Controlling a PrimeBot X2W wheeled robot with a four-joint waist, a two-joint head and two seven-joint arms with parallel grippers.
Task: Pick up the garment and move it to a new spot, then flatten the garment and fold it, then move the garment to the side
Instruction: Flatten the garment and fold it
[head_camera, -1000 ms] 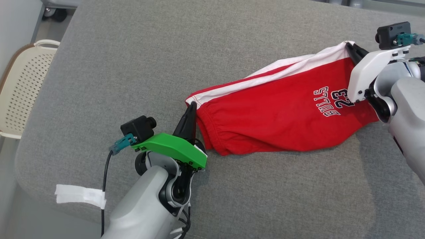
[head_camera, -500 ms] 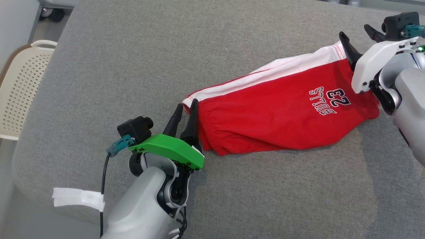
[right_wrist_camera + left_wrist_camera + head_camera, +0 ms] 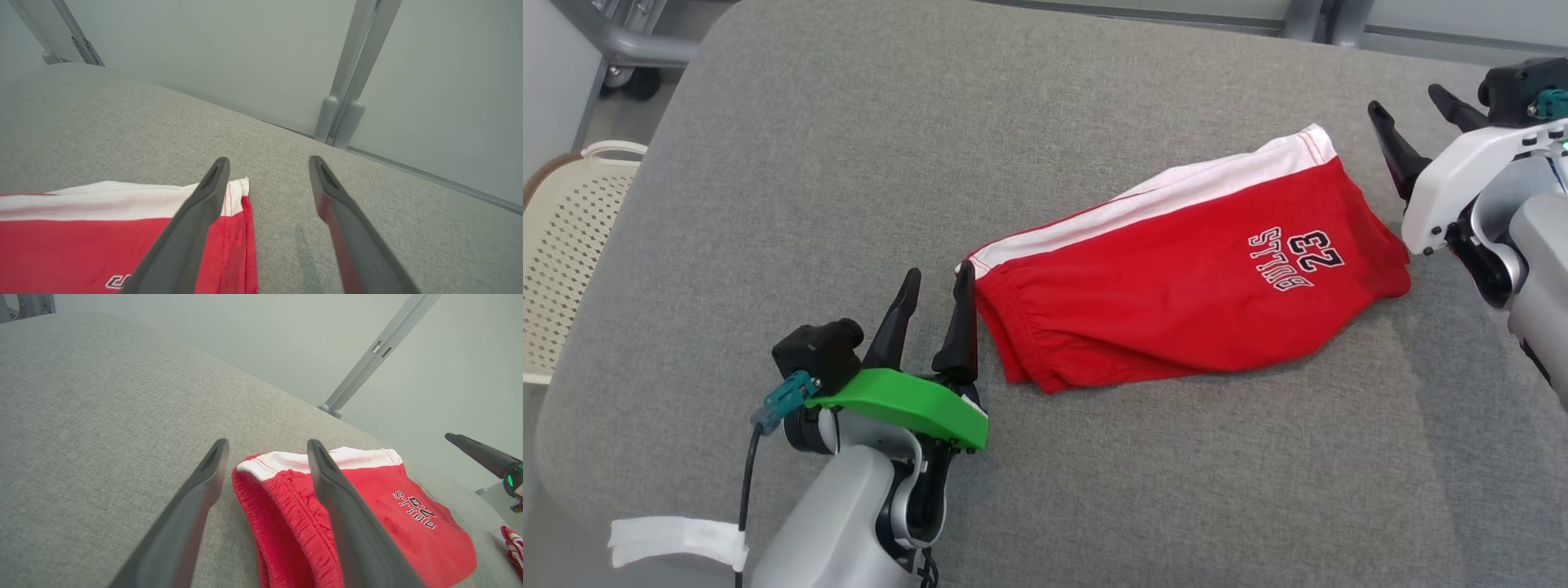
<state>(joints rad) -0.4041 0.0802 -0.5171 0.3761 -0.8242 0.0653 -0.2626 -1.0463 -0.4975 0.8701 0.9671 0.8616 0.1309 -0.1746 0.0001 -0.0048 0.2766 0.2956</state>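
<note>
The left gripper (image 3: pixel 939 271) has its two dark fingers spread wide with nothing between them. The finger nearer the shorts (image 3: pixel 1176 302) stands right at the elastic waistband corner; whether it touches the cloth I cannot tell. In the left wrist view that gathered red corner with its white edge shows in the gap between the fingers, lying on the cushion (image 3: pixel 849 163) rather than pinched. Behind the fingers sit a green cover (image 3: pixel 907 404) and a small black camera (image 3: pixel 817 351). A strip of white tape (image 3: pixel 674 543) is wrapped on the cable beside the pale forearm.

The right gripper (image 3: pixel 1405 98) is also spread wide and holds nothing. Its fingers stand just off the far white corner of the shorts, with a strip of grey fabric showing between them and the cloth in the head view. A white cover (image 3: pixel 1462 175) sits behind them.

The shorts lie loose on the grey cushion between the two grippers, stretched slantwise from the waistband near the left gripper to the hem near the right. They are red with a white band (image 3: pixel 1176 188) along the far edge. The printed lettering (image 3: pixel 1290 257) is near the right end and reads sideways from the head. The cloth is folded over itself and a little rumpled along the near edge.

A cream perforated basket (image 3: pixel 564 245) stands off the cushion's left side.
</note>
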